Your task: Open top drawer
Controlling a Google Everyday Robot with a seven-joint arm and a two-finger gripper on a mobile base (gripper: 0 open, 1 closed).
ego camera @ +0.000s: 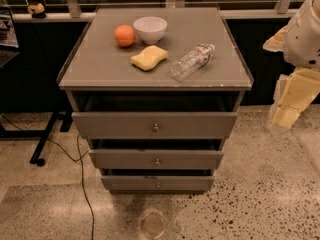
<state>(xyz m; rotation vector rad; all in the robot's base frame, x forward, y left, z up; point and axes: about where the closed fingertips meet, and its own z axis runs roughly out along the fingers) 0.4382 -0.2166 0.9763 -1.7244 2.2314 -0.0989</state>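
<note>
The top drawer (125, 125) is the widest and tallest of three grey drawers in a grey cabinet. It has a small round metal knob (156, 128) at its centre. Its front stands out from the cabinet, with a dark gap above it under the cabinet top. My gripper (290, 106) hangs at the right edge of the view on a white and cream arm. It is well to the right of the cabinet, higher than the top drawer, and touches nothing.
On the cabinet top (100, 59) lie an orange (124, 35), a white bowl (150, 29), a yellow sponge (149, 57) and a clear plastic bottle (192, 61) on its side. Two narrower drawers (125, 159) sit below. A black cable (85, 184) and a table leg (44, 139) are at left.
</note>
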